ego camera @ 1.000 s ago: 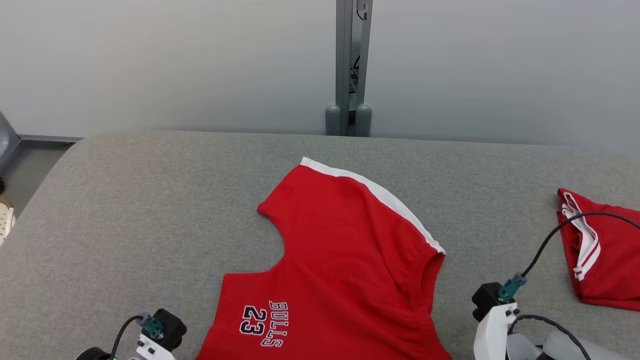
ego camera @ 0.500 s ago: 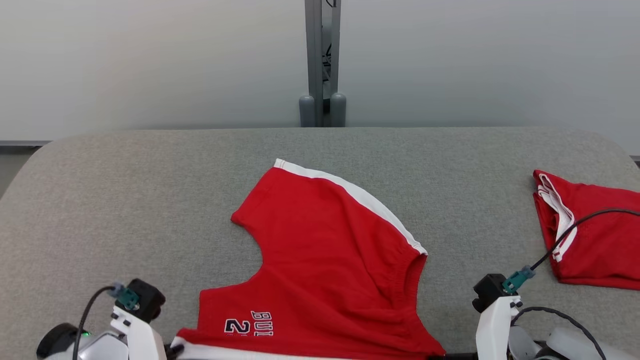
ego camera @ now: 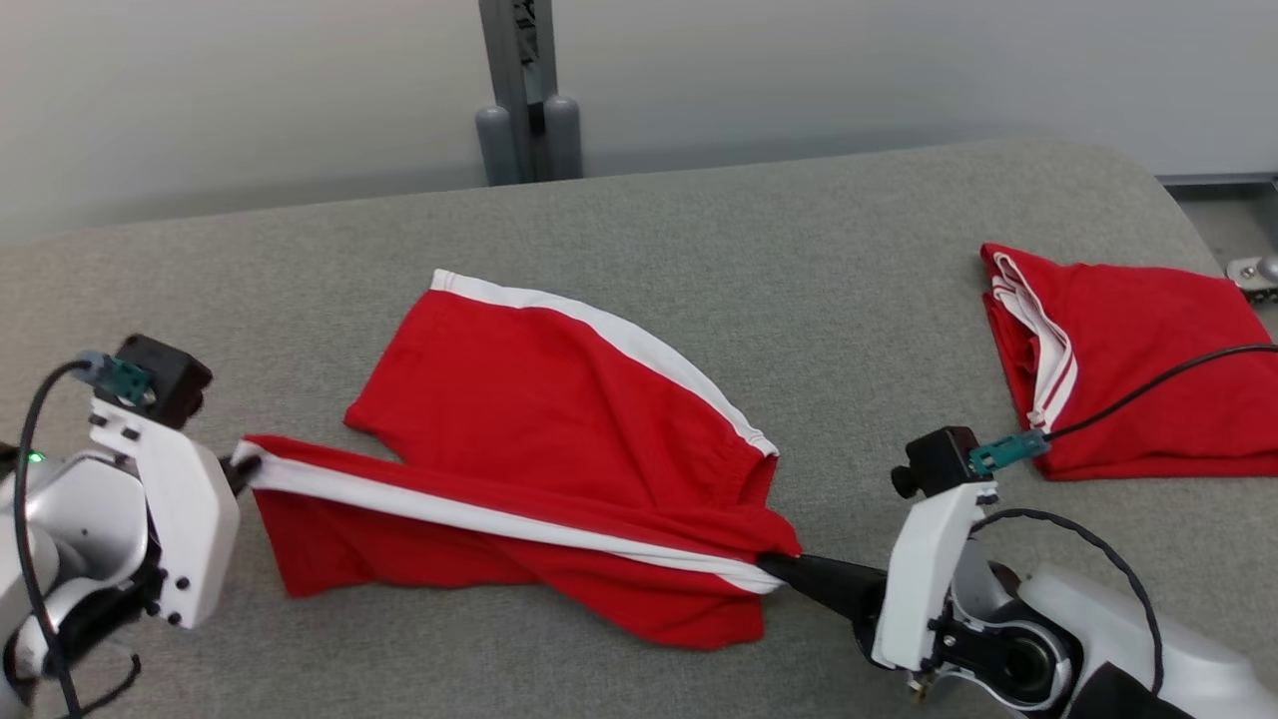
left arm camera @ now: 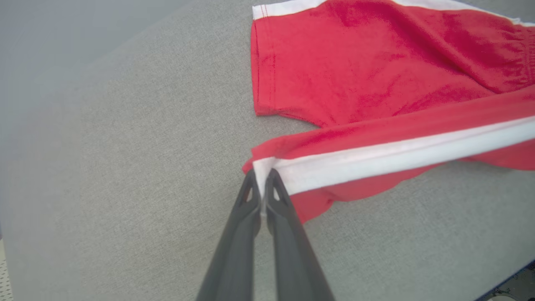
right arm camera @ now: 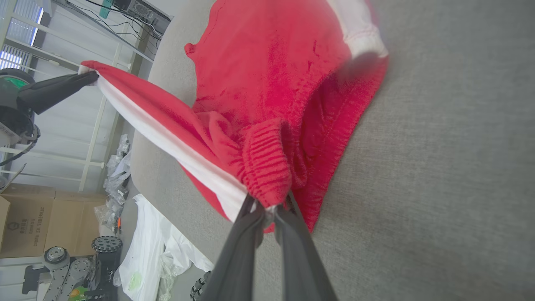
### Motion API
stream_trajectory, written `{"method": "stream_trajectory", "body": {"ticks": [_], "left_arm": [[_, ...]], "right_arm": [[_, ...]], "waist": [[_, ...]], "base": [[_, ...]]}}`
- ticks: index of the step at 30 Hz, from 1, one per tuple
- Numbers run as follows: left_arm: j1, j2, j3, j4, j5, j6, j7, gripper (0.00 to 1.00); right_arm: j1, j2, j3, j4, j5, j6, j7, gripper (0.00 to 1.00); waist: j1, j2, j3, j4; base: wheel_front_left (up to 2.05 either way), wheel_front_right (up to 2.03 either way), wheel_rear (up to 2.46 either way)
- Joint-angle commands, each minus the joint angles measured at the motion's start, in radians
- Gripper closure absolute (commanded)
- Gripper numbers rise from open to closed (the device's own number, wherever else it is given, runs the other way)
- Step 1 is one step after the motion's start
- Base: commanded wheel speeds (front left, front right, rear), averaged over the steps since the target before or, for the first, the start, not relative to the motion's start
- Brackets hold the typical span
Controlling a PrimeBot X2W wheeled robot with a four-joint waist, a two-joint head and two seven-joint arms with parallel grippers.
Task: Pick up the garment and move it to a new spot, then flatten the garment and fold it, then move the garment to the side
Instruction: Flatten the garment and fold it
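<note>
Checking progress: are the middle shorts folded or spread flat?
Partly folded: left gripper and right gripper stretch the striped edge of the shorts above the flat part.

The garment [ego camera: 559,429] is bright red with a broad white band along one edge. The table [ego camera: 819,250] is mottled grey cloth. The folded garment [ego camera: 1148,369] is also red, its white trim seemingly split by a thin red line. The left gripper [left arm camera: 261,175] and right gripper [right arm camera: 269,205] are dark grey.

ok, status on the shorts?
Both shut: left claw on shorts hem corner, right claw on waistband. Striped edge stretched between them. Other red garment lies apart, right side.
</note>
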Motion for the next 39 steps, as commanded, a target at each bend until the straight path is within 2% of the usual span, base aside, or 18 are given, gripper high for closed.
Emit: {"method": "stream_trajectory", "body": {"ticks": [1, 5, 9, 10, 17, 21, 30, 39], "left_arm": [[-0.027, 0.018, 0.010, 0.014, 0.017, 0.010, 0.004, 1.00], [-0.106, 0.012, 0.012, 0.050, 0.074, 0.017, 0.016, 1.00], [-0.177, -0.019, 0.006, 0.097, 0.124, 0.022, 0.011, 1.00], [-0.214, -0.039, 0.000, 0.130, 0.149, 0.017, 0.002, 1.00], [-0.325, -0.128, -0.006, 0.281, 0.218, 0.015, -0.064, 1.00], [-0.379, -0.167, -0.016, 0.376, 0.249, 0.000, -0.105, 1.00], [-0.468, -0.248, -0.030, 0.574, 0.294, -0.002, -0.176, 1.00], [-0.514, -0.324, -0.048, 0.722, 0.308, -0.033, -0.248, 1.00]], "right_arm": [[-0.008, 0.007, -0.008, -0.005, -0.005, 0.000, -0.013, 1.00], [-0.043, 0.059, -0.027, -0.005, -0.015, 0.000, -0.058, 1.00], [-0.088, 0.110, -0.044, 0.007, -0.036, 0.000, -0.103, 1.00], [-0.107, 0.133, -0.049, 0.015, -0.043, 0.000, -0.123, 1.00], [-0.167, 0.188, -0.080, 0.068, -0.030, 0.000, -0.168, 1.00], [-0.187, 0.223, -0.101, 0.112, -0.006, 0.000, -0.182, 1.00], [-0.225, 0.281, -0.130, 0.168, 0.033, 0.000, -0.200, 1.00], [-0.251, 0.310, -0.131, 0.225, 0.026, 0.000, -0.212, 1.00]], "waist": [[0.0000, 0.0000, 0.039, -0.038], [0.0000, 0.0000, 0.078, -0.075], [0.0000, 0.0000, 0.114, -0.105], [0.0000, 0.0000, 0.132, -0.117], [0.0000, 0.0000, 0.190, -0.147], [0.0000, 0.0000, 0.219, -0.163], [0.0000, 0.0000, 0.270, -0.192], [0.0000, 0.0000, 0.292, -0.203]], "base": [[0.00, 0.00, 0.00], [0.00, 0.00, 0.00], [0.00, 0.00, 0.00], [0.00, 0.00, 0.00], [0.00, 0.00, 0.00], [0.00, 0.00, 0.00], [0.00, 0.00, 0.00], [0.00, 0.00, 0.00]]}}
